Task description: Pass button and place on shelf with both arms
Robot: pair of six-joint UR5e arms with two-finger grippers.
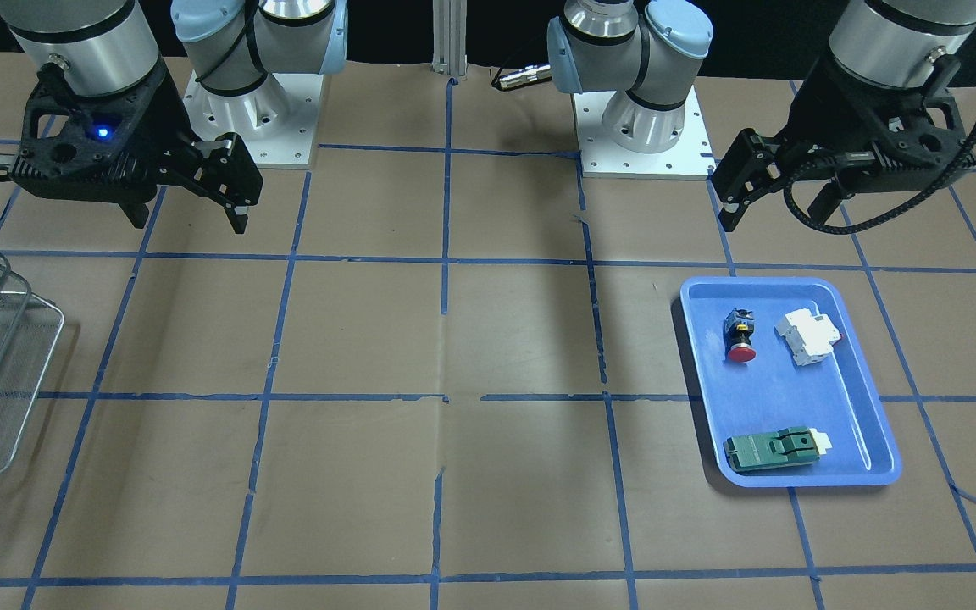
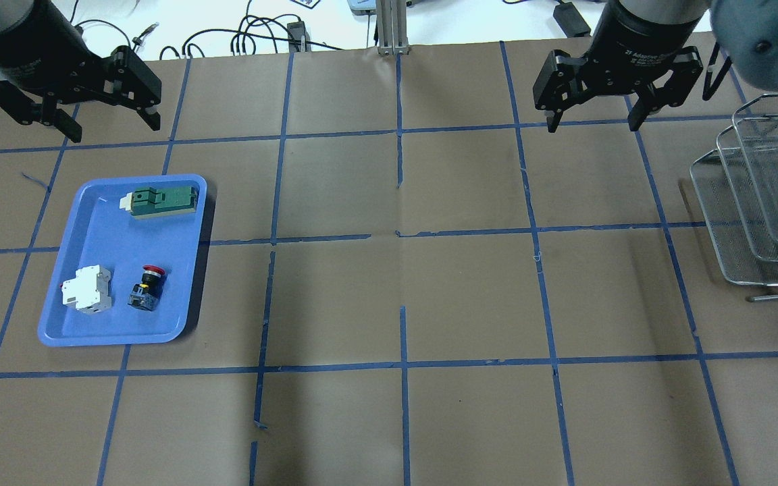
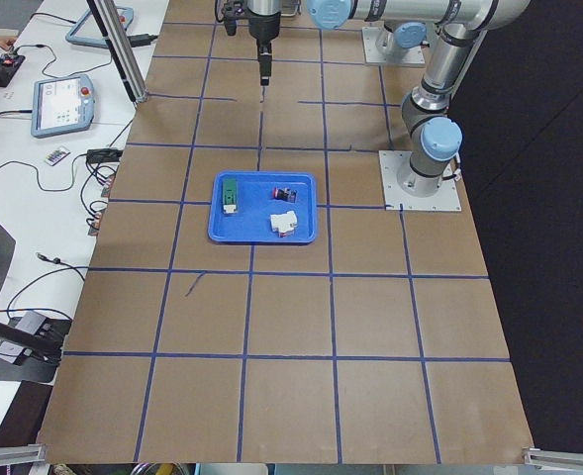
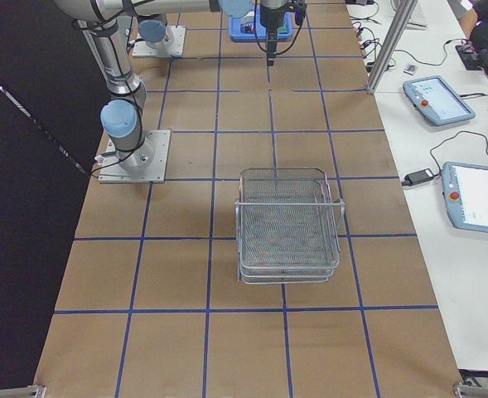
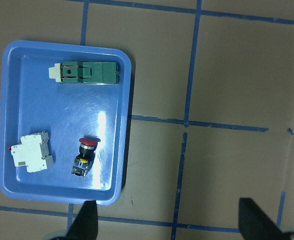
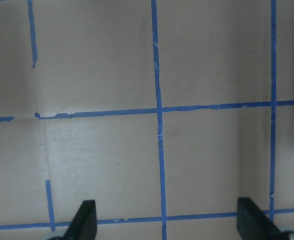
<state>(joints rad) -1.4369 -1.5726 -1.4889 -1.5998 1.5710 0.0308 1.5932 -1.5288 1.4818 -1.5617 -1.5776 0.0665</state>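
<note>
Button (image 2: 146,287) lies sideways in tray (image 2: 125,250) beside white block (image 2: 85,289); left gripper (image 2: 112,128), agape and empty like right gripper (image 2: 592,126), should straddle its black body squarely.

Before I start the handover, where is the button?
In the overhead view the button lies in the blue tray on the robot's left, beside the white block.

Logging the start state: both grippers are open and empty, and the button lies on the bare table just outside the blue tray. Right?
Not quite: the button lies inside the blue tray, beside the white block, as the overhead exterior view shows. The left gripper and right gripper are indeed open and empty.
</note>
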